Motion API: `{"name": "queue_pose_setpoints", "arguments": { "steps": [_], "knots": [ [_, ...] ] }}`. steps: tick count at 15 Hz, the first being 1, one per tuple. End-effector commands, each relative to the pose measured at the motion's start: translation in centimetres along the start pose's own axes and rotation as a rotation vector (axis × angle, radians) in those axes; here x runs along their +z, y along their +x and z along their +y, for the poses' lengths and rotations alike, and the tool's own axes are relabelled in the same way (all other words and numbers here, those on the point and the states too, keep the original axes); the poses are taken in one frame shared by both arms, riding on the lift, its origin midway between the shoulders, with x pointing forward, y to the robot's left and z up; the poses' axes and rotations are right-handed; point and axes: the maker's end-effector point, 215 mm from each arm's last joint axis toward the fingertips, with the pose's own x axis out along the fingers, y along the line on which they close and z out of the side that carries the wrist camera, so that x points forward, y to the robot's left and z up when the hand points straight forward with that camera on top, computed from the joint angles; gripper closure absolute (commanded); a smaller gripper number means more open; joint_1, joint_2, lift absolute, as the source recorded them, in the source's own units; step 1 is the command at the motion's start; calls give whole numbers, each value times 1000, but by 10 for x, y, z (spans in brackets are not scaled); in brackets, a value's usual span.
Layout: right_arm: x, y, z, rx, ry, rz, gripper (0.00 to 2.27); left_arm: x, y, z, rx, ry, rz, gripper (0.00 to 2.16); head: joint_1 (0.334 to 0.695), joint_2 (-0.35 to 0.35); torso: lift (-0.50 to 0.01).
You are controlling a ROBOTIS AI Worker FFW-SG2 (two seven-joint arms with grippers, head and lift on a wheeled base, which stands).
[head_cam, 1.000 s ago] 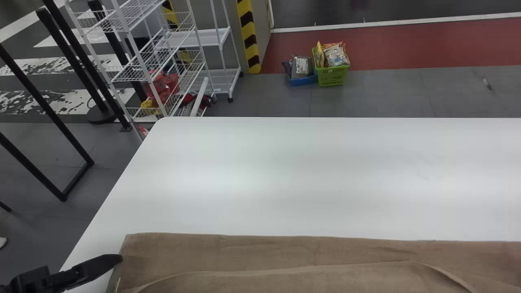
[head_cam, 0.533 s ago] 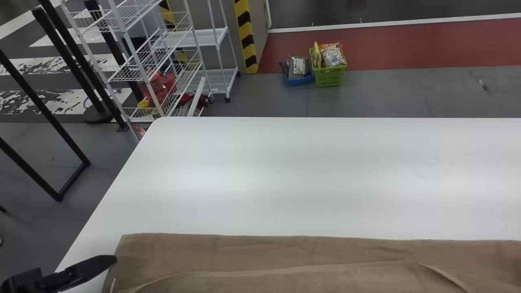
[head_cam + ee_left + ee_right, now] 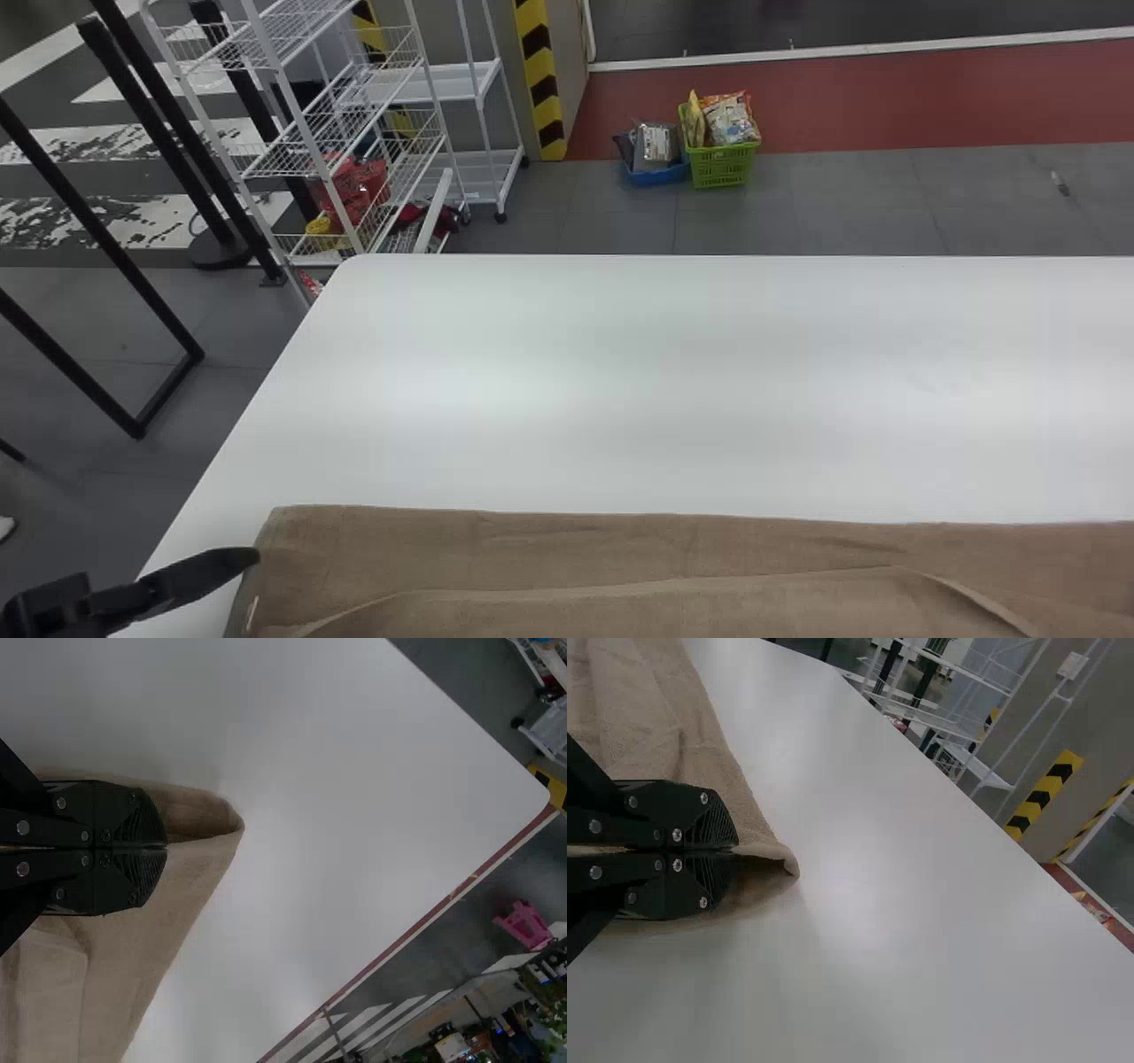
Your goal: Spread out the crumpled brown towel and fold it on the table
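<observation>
At the bottom left of the head view is my left gripper [image 3: 257, 556], at the left end of the brown towel [image 3: 567, 549]. The towel lies wide along the near part of the table, with a loose layer and a long crease on top. In the left wrist view my left gripper [image 3: 166, 847] is shut on the towel [image 3: 168, 939] near a corner, its two fingers together. The right wrist view has my right gripper [image 3: 737, 850] shut on another towel corner [image 3: 766, 847], which pokes out past the fingertips.
The white table [image 3: 664, 381] stretches beyond the towel to its far edge. Past it on the floor stand a white wire rack [image 3: 310, 133], a green basket [image 3: 722, 164] and a blue basket [image 3: 656, 175]. Black metal frames [image 3: 133, 425] stand left of the table.
In the head view the left gripper has shifted very slightly up and left along with the towel's left end. Otherwise the towel lies nearly as before.
</observation>
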Motion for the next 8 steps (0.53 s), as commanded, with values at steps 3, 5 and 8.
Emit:
{"name": "queue_pose_setpoints", "arguments": {
  "steps": [3, 5, 8],
  "knots": [
    [11, -16, -5, 10, 25, -32, 1892, 6, 1, -5, -7, -9, -4, 1517, 695, 187, -127],
    [26, -30, -1, 55, 81, -69, 1895, 18, 2, -12, -25, -12, -21, 1514, 695, 176, -127],
    [30, -37, -11, 68, 121, -98, 1892, 28, 2, -16, -43, -13, -43, 1514, 695, 143, -127]
  ]
}}
